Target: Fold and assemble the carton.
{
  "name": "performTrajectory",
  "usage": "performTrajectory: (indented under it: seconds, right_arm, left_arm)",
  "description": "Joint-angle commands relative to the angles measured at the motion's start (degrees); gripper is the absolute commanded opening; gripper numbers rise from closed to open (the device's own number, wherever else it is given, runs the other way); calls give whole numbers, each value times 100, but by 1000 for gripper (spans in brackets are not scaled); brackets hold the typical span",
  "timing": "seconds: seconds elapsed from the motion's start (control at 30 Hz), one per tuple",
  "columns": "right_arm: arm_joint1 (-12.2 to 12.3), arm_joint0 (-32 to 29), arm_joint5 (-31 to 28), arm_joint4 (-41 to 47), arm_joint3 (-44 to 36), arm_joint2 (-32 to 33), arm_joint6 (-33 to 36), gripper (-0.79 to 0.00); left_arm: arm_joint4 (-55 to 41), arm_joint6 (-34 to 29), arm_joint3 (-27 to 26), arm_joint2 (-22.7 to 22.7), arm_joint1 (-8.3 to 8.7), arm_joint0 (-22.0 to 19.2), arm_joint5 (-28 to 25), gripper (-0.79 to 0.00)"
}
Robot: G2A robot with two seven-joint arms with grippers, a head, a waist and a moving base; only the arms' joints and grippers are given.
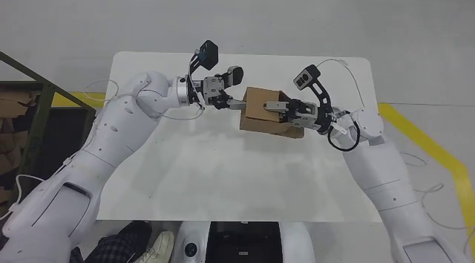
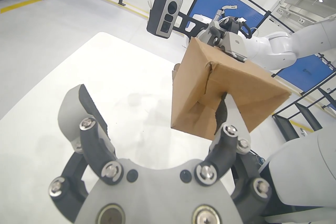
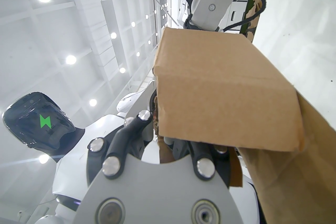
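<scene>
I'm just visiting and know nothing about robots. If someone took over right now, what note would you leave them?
Left gripper: open, one fingertip inside the carton's open end.
Right gripper: shut on the carton's other end, holding it over the table.
Done: carton is box-shaped.
Left: the left gripper's end is still open; a flap by the right gripper hangs loose.

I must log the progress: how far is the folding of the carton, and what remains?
Done: the carton has a box shape and is held over the table. In hand: the right gripper is shut on its edge, and one finger of the open left gripper reaches into the carton's open end. Left: that end is not closed, and a flap by the right gripper looks unfolded.
</scene>
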Motion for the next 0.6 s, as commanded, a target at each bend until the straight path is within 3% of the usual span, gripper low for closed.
performTrajectory:
  seconds: [0.0,0.57]
  right_arm:
    - [3,-2,-1,1,6,12,6,-785]
    - [4,-12,2,24,-14,9,11,-785]
  left_arm:
    - [-21,15,37,45,-9,-35,0,0]
    - [-111,77,179,273,-67,-213,0,0]
